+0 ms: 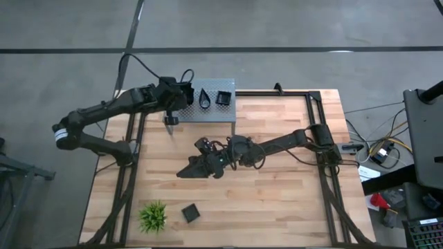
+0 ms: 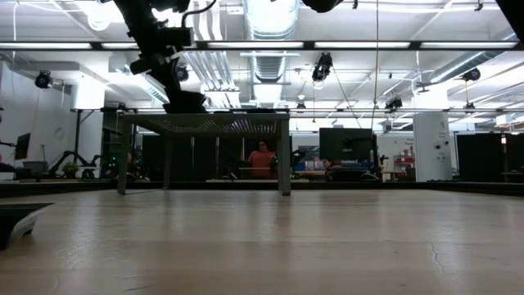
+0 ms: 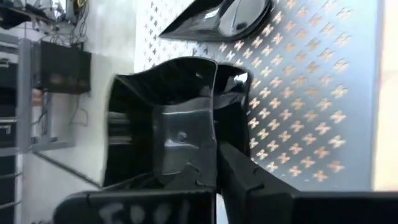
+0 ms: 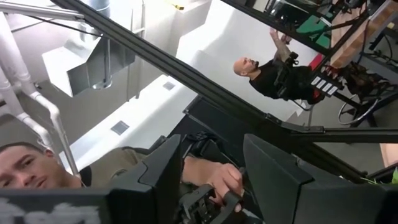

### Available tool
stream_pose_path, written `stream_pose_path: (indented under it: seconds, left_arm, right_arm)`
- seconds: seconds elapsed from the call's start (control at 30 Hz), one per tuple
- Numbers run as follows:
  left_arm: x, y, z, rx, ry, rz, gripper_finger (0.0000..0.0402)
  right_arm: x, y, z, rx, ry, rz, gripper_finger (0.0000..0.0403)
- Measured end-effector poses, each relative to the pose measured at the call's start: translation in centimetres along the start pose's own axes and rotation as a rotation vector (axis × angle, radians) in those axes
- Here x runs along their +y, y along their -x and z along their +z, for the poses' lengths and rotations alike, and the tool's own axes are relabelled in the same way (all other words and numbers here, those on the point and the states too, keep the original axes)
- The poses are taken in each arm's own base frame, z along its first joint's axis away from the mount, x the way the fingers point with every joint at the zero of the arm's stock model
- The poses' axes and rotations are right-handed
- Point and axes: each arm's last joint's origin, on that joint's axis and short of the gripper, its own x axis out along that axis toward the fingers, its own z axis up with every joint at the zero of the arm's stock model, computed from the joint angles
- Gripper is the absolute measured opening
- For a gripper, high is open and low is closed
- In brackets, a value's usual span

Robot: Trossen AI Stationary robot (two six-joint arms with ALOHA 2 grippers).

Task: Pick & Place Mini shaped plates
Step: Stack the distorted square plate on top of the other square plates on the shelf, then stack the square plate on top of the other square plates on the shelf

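Nearest the front edge of the pale wooden table we find a small glossy black square plate lying loose beside a spiky green plant; this one has not been collected.

At mid-table our right gripper is held high over the wood. Its fingers stand parted with nothing between them, and its wrist camera looks up at people in the room, so this arm seems to be waiting.

Farther back stands the perforated grey metal shelf. On it sit a black teardrop-shaped plate and another black square plate. Our left gripper is at the shelf's left end, and its wrist view shows the fingers clamped on the rim of a black square-rimmed plate over the shelf surface.

We judge the placing step is in hand: the held plate needs lowering flat onto bare shelf beside the teardrop, then release. After that, the front plate awaits.
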Motion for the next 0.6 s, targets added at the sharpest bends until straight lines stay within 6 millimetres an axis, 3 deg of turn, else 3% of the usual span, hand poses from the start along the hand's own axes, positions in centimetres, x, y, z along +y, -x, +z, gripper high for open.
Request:
stream_pose_path:
  seconds: [0.33,0.6]
  left_arm:
    - [0.0,0.2,-0.1,-0.012,0.028,-0.009,0.0084]
    - [0.0,2.6,-1.0,-0.089,0.190,-0.048,0.0103]
  right_arm:
    - [-0.1,0.0,0.0,0.002,0.000,-0.005,0.0171]
    - [-0.1,0.0,-0.2,0.007,-0.010,-0.010,0.0162]
